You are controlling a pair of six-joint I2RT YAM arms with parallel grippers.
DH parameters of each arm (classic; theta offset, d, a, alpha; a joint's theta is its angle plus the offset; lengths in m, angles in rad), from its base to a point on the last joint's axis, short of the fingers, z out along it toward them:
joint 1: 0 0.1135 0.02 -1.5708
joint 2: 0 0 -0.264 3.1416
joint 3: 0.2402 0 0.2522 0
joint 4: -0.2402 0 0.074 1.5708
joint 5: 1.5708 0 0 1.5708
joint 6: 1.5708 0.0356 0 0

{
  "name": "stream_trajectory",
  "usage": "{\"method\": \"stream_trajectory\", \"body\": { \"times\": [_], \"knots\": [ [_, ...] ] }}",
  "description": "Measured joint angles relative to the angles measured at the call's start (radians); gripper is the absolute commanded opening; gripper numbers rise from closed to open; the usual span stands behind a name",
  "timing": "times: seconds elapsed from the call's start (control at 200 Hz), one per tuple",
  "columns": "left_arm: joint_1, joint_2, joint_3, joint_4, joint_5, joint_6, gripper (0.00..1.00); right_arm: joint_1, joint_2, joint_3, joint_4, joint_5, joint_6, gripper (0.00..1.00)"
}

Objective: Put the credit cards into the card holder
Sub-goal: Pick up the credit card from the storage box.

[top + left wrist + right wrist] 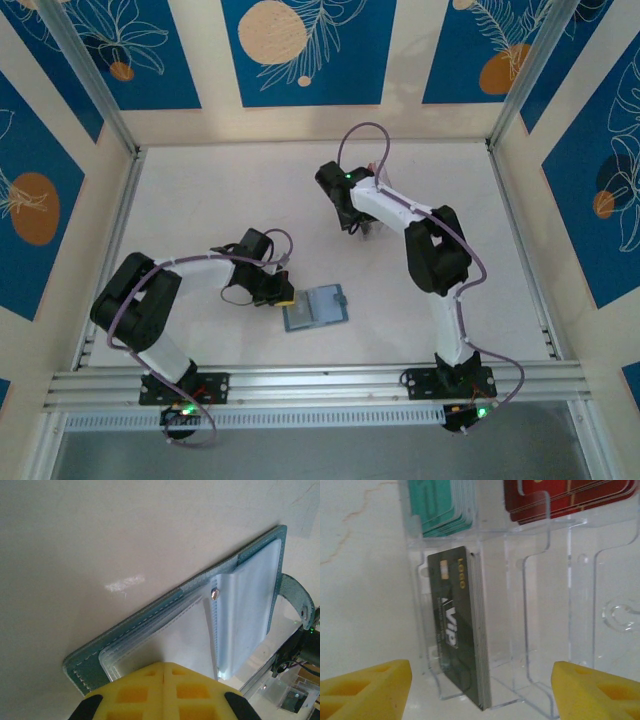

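The card holder (pixel 318 308) lies open on the table, blue-grey with clear sleeves (pixel 175 640), a round snap stud (pixel 214 594) and a strap (pixel 296 594). My left gripper (pixel 284 298) (pixel 165 667) is shut, its yellow fingertips pressed together and at the back-left edge of the holder's clear sleeve, with nothing between them. My right gripper (pixel 356 222) (pixel 482 695) is open at the back of the table. It faces a stack of dark credit cards (pixel 457 630) standing upright in a clear tray, and the stack sits between its fingers (pixel 370 690), apart from both.
The clear plastic compartmented tray (pixel 545 605) also holds teal cards (pixel 442 505) and red cards (pixel 560 497) in its farther slots. An aluminium rail (pixel 320 380) runs along the table's near edge, and patterned walls enclose the other sides.
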Motion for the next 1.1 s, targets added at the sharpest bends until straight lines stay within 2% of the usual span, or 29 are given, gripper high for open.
{"method": "stream_trajectory", "body": {
  "times": [0.21,0.725,1.1],
  "knots": [
    [0.0,0.0,0.0,0.0,0.0,0.0,0.0,0.0,0.022,0.027,-0.026,0.07,0.0,0.69],
    [0.0,-0.006,-0.006,0.003,0.0,0.0,0.0,0.0,0.074,0.037,-0.04,0.105,-0.011,0.66],
    [0.0,-0.007,-0.01,0.007,0.0,0.0,0.0,-0.005,0.077,0.037,-0.04,0.126,-0.029,0.54]
  ]
}}
